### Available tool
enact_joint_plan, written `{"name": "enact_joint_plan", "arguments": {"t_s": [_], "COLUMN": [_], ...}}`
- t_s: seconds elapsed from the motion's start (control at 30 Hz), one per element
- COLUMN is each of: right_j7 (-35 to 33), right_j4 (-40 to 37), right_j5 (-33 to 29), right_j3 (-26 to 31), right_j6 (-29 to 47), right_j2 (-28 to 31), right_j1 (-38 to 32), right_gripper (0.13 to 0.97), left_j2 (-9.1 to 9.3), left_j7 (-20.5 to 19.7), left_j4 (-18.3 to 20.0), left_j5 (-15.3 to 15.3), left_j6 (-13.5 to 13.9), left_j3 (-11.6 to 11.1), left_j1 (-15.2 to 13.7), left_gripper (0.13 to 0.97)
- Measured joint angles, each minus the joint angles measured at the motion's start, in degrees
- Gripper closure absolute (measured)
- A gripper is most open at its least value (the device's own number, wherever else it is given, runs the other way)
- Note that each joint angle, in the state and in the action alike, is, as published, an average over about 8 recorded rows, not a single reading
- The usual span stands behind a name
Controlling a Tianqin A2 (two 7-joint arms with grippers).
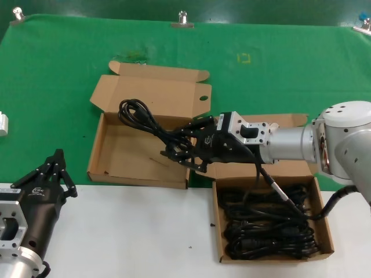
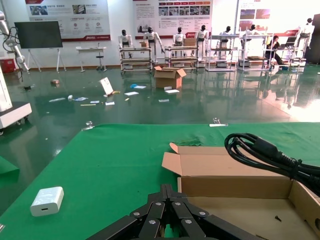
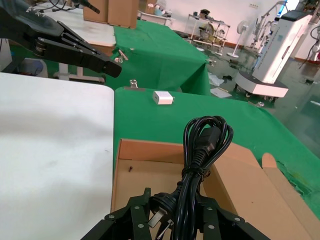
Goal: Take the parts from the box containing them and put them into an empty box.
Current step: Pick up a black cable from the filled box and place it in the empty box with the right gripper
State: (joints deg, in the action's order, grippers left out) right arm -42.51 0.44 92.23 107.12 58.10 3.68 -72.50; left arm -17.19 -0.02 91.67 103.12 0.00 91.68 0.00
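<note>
My right gripper point(image 1: 174, 152) is shut on a black power cord bundle point(image 1: 139, 116) and holds it above the empty box point(image 1: 124, 153), the open carton on the left of the green mat. In the right wrist view the gripper point(image 3: 176, 197) clamps the cord point(image 3: 205, 140) near its plug, with the carton floor point(image 3: 145, 180) below. The box containing the parts point(image 1: 216, 223) sits at the front right, with several more cords point(image 1: 269, 223) inside. My left gripper point(image 1: 58, 159) is parked at the front left, shut point(image 2: 167, 187) and holding nothing. The cord's loop point(image 2: 265, 152) hangs over the carton point(image 2: 230, 175).
A small white block point(image 1: 3, 123) lies at the left edge of the green mat point(image 1: 58, 69). Metal clips point(image 1: 182, 18) hold the mat's far edge. A white tabletop point(image 1: 145, 231) runs along the front. Both carton lids stand open towards the back.
</note>
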Motion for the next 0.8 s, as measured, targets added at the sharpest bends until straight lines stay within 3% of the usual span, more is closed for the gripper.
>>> {"name": "enact_joint_plan", "arguments": {"t_s": [0.8], "right_j7": [2.7], "right_j4": [-0.1], "right_j5": [-1.3], "right_j3": [1.0], "right_j6": [-4.0], "right_j2": [-2.6], "right_j1": [1.1], "right_gripper": [0.788], "left_j2": [0.0], "left_j7": [0.0], "left_j4": [0.0], "left_j5": [0.0], "left_j6": [0.0], "left_j3": [0.0], "left_j1": [0.0], "left_gripper": [0.958]}}
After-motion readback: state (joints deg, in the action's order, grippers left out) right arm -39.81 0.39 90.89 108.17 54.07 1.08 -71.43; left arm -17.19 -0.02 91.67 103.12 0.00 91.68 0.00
